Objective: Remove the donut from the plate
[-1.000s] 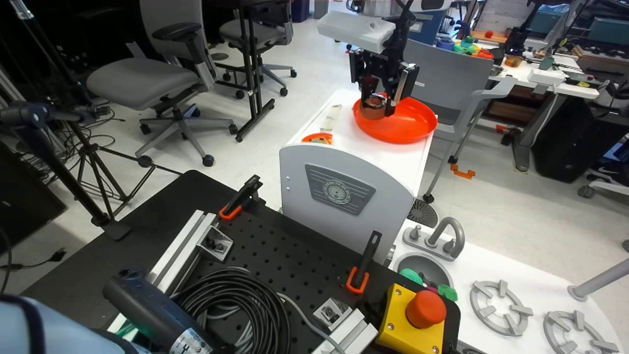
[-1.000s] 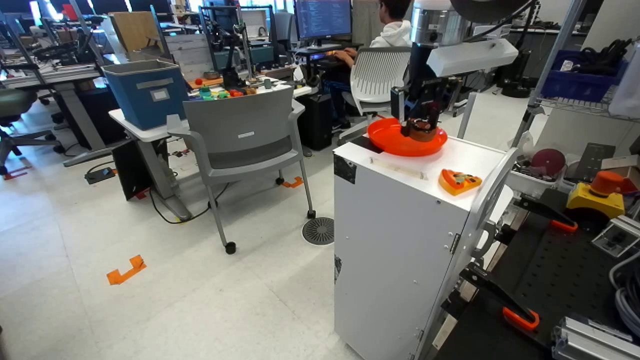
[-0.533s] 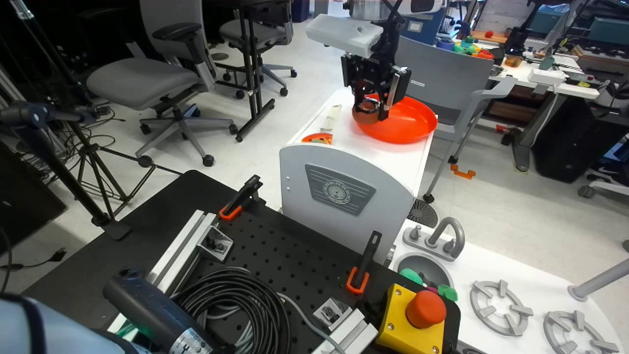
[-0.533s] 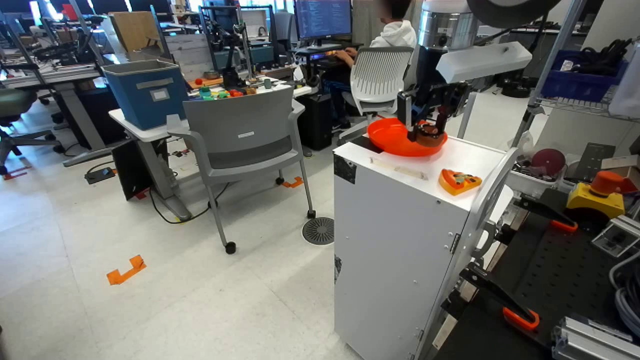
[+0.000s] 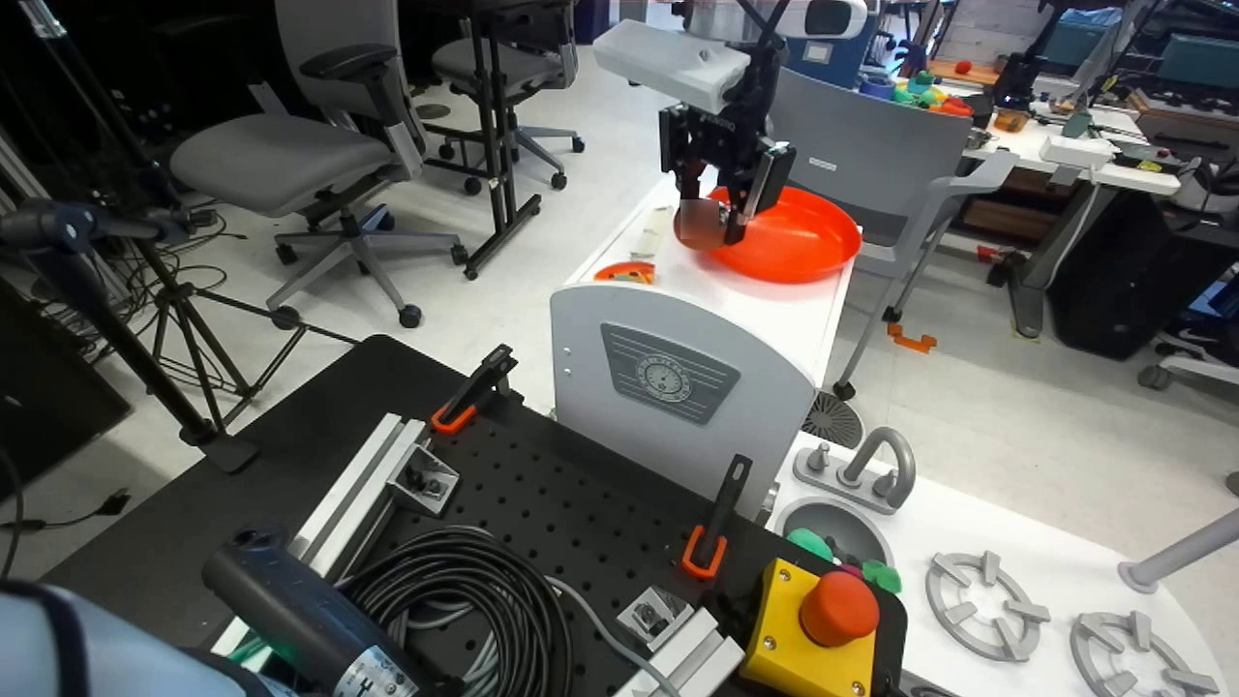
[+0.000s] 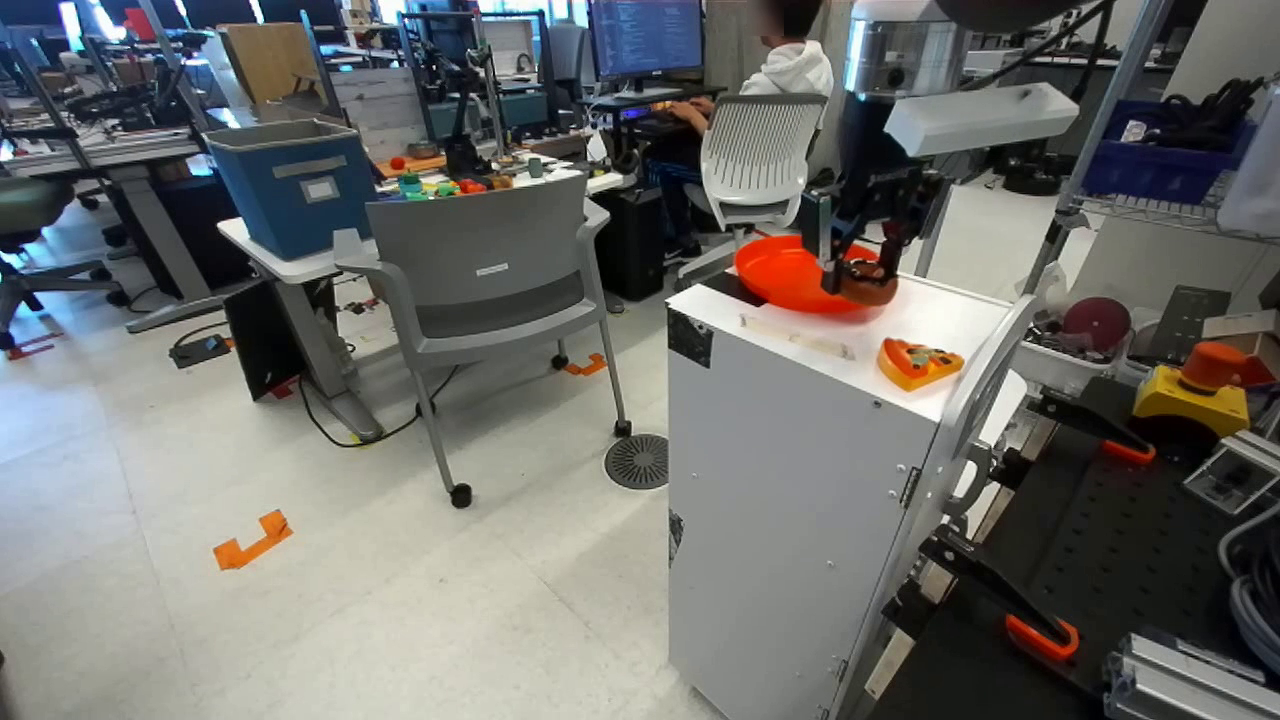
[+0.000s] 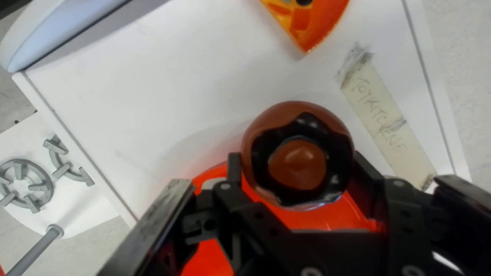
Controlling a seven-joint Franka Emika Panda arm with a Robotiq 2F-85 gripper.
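The brown donut (image 7: 297, 163) with a dark glossy ring shows in the wrist view between the fingers of my gripper (image 7: 298, 167). The fingers (image 7: 234, 167) press on its two sides. In both exterior views the donut (image 5: 701, 227) (image 6: 872, 286) hangs from the gripper (image 5: 713, 215) (image 6: 860, 268) at the rim of the orange plate (image 5: 808, 242) (image 6: 785, 272), partly out past it. It seems a little above the rim; the exact height I cannot tell. The plate (image 7: 207, 260) also shows in the wrist view, partly hidden behind the gripper. Nothing else shows on the visible part of the plate.
The plate stands on the white box's top (image 5: 755, 300). A toy pizza slice (image 6: 918, 364) (image 7: 305, 23) lies there near the grey curved panel (image 5: 678, 358). A tape strip (image 7: 387, 122) runs along one edge. A grey chair (image 5: 832, 145) stands beside the box.
My gripper has carried the donut from over the plate outward to and partly past its rim, leftward in an exterior view and rightward in the other. The plate has not moved.
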